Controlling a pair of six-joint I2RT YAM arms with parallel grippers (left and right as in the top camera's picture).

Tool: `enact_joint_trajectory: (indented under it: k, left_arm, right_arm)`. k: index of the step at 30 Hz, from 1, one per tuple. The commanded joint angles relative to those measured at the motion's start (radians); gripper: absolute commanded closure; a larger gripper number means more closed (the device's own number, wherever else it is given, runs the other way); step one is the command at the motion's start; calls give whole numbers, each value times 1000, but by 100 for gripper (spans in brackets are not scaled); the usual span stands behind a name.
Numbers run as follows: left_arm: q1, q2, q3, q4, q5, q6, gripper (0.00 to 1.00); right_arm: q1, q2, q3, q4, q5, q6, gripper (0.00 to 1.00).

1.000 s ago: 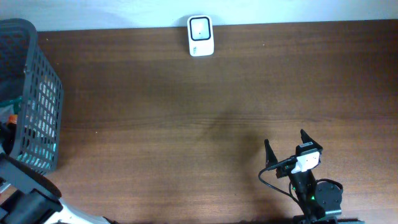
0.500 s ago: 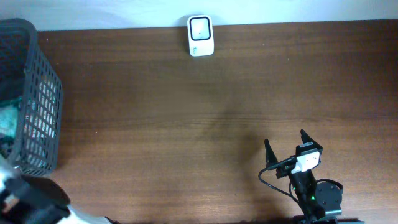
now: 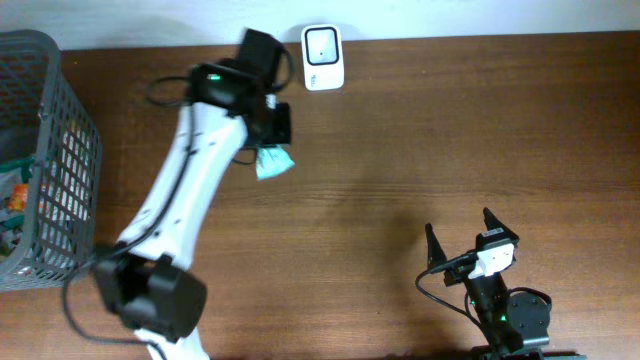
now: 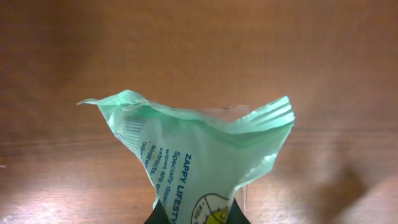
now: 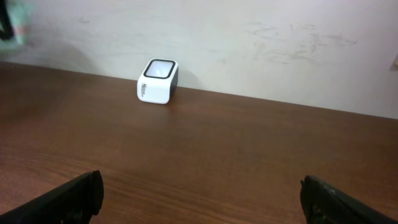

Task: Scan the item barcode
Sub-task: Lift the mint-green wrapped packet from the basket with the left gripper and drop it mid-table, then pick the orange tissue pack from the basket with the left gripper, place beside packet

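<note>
My left gripper is shut on a pale green wipes packet, which hangs above the table just left of and in front of the white scanner. In the left wrist view the packet fans out from between the dark fingertips, with blue print and a small striped patch near its upper left edge. The right gripper rests open at the front right, nothing between its fingers. In the right wrist view the scanner stands against the back wall, far beyond the open right gripper.
A dark mesh basket with several items inside stands at the table's left edge. The left arm stretches diagonally from the front left to the back centre. A white wall runs along the table's far edge.
The left arm has swung out from the basket at the left to the back centre, its gripper now shut on the green packet. The right arm has not moved.
</note>
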Motion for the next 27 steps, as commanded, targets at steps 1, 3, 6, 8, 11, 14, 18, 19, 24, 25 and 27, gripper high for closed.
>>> enact_joint_trajectory:
  k: [1, 3, 6, 8, 11, 14, 18, 19, 24, 25, 27]
  left_arm:
    - [-71, 82, 2, 8, -10, -7, 100]
    - [-108, 141, 2, 42, -10, -7, 100]
    - [-124, 207, 2, 93, -12, -7, 100]
    - [-124, 258, 1, 133, -47, 5, 100]
    - [-139, 322, 1, 192, -59, 67, 100]
    - [-204, 372, 1, 242, -56, 68, 100]
    - [-222, 399, 36, 250, -62, 69, 1]
    - [-208, 390, 96, 209, -80, 68, 1]
    - [74, 160, 683, -192, -174, 69, 1]
    - [177, 106, 738, -235, -173, 69, 1]
    - [357, 24, 748, -272, -172, 69, 1]
  right_arm:
    - [6, -7, -8, -2, 6, 8, 2]
    - [6, -7, -8, -2, 6, 8, 2]
    - [6, -7, -8, -2, 6, 8, 2]
    - [6, -7, -8, -2, 6, 8, 2]
    - [6, -7, -8, -2, 6, 8, 2]
    - [6, -7, -8, -2, 6, 8, 2]
    - [6, -7, -8, -2, 6, 8, 2]
    - [6, -7, -8, -2, 6, 8, 2]
    - [6, -7, -8, -2, 6, 8, 2]
    - [6, -7, -8, -2, 6, 8, 2]
    - [6, -7, -8, -2, 6, 8, 2]
